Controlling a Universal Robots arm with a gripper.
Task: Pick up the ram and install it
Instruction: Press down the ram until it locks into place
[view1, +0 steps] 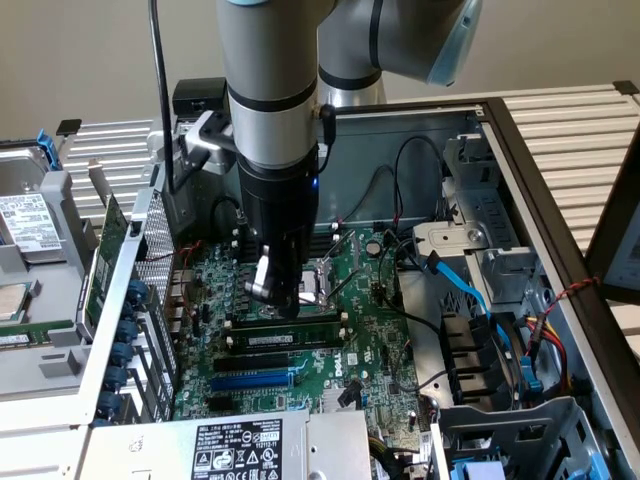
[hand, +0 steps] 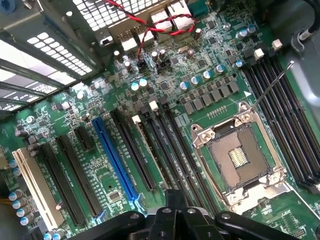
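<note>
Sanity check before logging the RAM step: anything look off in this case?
The CPU socket sits bare, and its thin retention lever sticks up unlatched beside the black memory slots. The ram stands in a slot just under the end effector; no tilt is evident. Nothing looks damaged.

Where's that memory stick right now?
In the exterior view the ram sits in a slot on the motherboard, just below the gripper and beside the empty processor socket.
</note>
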